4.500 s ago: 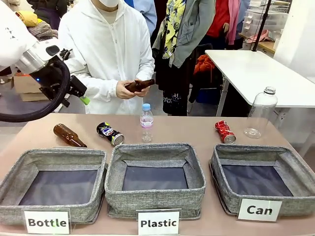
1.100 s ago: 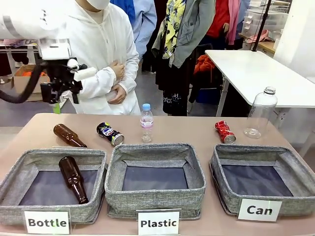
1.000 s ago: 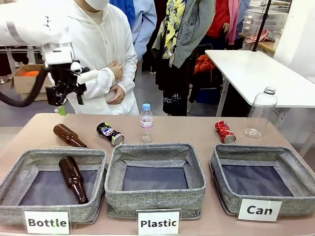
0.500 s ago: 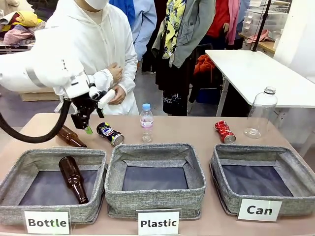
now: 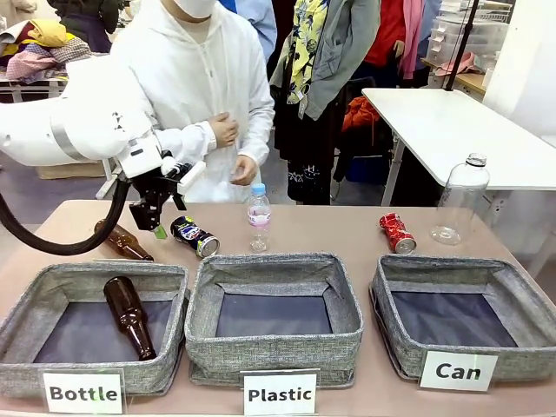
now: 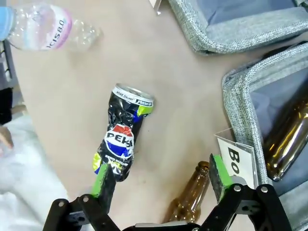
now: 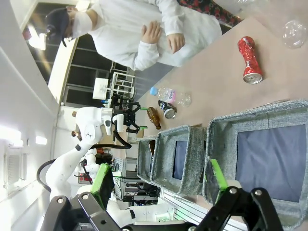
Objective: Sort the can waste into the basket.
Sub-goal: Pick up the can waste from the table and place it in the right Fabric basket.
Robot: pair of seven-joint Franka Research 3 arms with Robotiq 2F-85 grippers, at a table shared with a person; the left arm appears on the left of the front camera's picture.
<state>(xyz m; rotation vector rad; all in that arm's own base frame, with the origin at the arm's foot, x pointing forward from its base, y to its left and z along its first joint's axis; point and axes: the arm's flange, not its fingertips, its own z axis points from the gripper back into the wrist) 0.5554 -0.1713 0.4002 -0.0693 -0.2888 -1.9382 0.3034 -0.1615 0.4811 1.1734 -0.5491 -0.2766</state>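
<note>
Tan and broad, the tabletop [image 5: 347, 226] runs across the front view, with a person in a white hooded jacket [image 5: 195, 95] standing at its far side, hands drawn up to the chest. Three grey woven-fabric rectangular bins with dark linings line the near edge. The one labelled "Bottle" [image 5: 26, 304] is on the left, "Plastic" [image 5: 274, 347] is in the middle, and the basket labelled "Can" [image 5: 521, 300] is on the right, with nothing in it.

The white left arm [image 5: 78, 122] reaches in from the left. Its left gripper [image 5: 156, 217] points down at the table between a brown glass bottle lying on its side [image 5: 122, 240] and the black can. In the left wrist view the left gripper [image 6: 161, 173] has its fingers spread wide and holds nothing. The right gripper [image 7: 160, 178] is likewise spread wide, with nothing between its green pads.

A tall clear plastic bottle [image 5: 460, 200] stands at the far right. A second brown glass bottle [image 5: 130, 317] lies inside the "Bottle" bin. A small clear plastic bottle with a blue cap [image 5: 258, 217] stands upright behind the "Plastic" bin.

The black drink can with blue-yellow print [image 5: 195, 236] lies on its side just beside that small bottle. In the left wrist view the dented can [image 6: 122, 139] has one end right by a finger — whether they touch I cannot tell. The crushed red can [image 5: 397, 233] lies on the table just behind the "Can" basket — well apart from the black one.
</note>
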